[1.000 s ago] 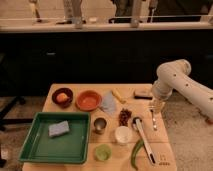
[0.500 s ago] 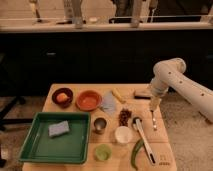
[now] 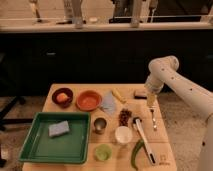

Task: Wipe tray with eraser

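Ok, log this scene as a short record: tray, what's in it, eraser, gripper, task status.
tray: green tray, front left of the table
in tray: grey-blue sponge, no eraser
eraser: eraser lying on the table at the back right, outside the tray
gripper: gripper open, beside the eraser, holding nothing
status: eraser not yet picked up

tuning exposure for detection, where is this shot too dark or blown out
Camera view: warm, even light on the table, so the tray reads clearly green; the cabinets behind are nearly black; the ledge along the top is washed out. Camera view: the gripper hangs over the table's right side beside the eraser, which stands out against the bright table.
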`<state>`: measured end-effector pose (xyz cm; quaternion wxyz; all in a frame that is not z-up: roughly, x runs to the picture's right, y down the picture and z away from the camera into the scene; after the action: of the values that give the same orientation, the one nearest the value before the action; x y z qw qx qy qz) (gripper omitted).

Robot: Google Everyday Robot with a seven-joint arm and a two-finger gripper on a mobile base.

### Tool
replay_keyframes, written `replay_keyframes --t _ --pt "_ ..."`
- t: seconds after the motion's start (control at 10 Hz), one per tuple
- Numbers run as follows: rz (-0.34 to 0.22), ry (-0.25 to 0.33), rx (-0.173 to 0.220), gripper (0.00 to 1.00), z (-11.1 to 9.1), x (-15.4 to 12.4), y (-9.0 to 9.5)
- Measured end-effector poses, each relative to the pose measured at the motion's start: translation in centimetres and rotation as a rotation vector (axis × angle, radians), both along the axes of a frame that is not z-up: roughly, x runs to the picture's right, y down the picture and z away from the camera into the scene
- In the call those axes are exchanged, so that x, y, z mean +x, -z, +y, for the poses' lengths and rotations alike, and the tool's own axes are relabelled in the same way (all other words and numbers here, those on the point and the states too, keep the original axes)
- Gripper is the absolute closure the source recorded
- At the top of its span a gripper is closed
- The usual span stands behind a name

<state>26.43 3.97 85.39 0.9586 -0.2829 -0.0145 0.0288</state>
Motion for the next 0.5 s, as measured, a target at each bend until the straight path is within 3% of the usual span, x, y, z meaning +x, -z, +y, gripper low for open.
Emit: replay_keyframes --t 0.2,0.5 --pt "-0.002 -0.008 -0.017 0.2 -0.8 -0.3 -1.9" --pt "0.02 -0.024 -0.044 0.2 -1.0 1.7 -3.5"
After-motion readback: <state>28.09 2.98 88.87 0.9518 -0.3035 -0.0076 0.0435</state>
